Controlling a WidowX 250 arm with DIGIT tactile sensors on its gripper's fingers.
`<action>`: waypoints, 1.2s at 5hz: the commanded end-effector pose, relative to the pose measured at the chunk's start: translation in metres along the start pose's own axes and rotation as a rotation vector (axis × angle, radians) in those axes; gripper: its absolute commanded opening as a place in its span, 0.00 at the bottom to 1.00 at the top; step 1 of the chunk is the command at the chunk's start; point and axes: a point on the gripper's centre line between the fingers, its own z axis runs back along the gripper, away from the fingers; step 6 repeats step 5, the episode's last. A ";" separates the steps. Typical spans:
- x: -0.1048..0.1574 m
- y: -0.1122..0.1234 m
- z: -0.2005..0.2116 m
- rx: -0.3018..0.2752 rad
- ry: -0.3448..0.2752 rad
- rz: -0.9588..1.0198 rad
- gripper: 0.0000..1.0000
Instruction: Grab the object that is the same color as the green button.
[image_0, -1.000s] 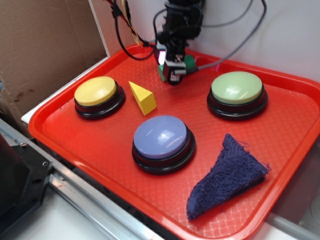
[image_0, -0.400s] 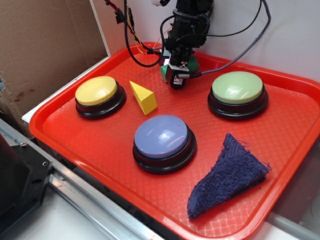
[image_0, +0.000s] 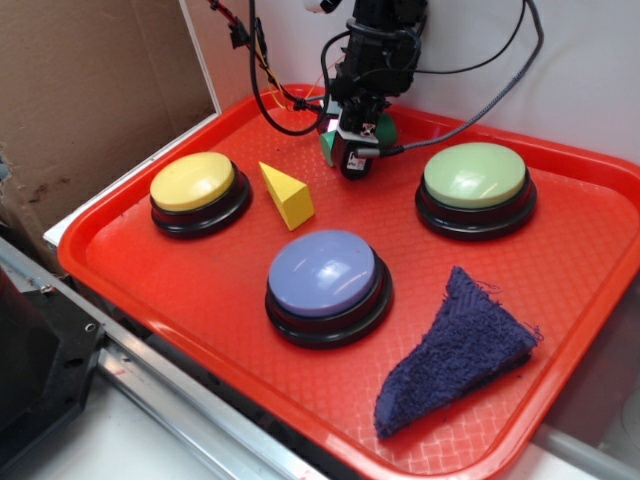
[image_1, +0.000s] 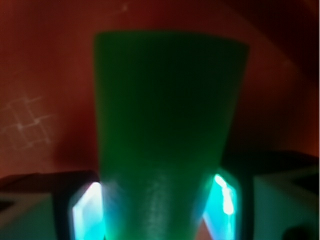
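At the tray's (image_0: 150, 300) far edge, between yellow button (image_0: 192, 181) and green button (image_0: 474, 174): tool (image_0: 352, 150) lowered and clamped on the green cylinder (image_1: 165, 145). Cylinder pinched between both fingers (image_1: 86, 212) in the wrist view, red tray behind. Nearer: yellow wedge (image_0: 286, 196), purple button (image_0: 322, 272), blue cloth (image_0: 455, 352).

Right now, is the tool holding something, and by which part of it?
Yes. The tool is closed on the green cylinder. The fingers press its two opposite sides near one end, at the back of the tray.

Dark-green cylinder (image_1: 165, 145), pale-green button (image_0: 474, 175)
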 end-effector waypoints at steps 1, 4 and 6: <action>-0.028 -0.005 0.070 0.062 -0.130 0.062 0.00; -0.184 -0.129 0.156 -0.080 -0.256 0.243 0.00; -0.217 -0.132 0.197 -0.082 -0.266 0.289 0.00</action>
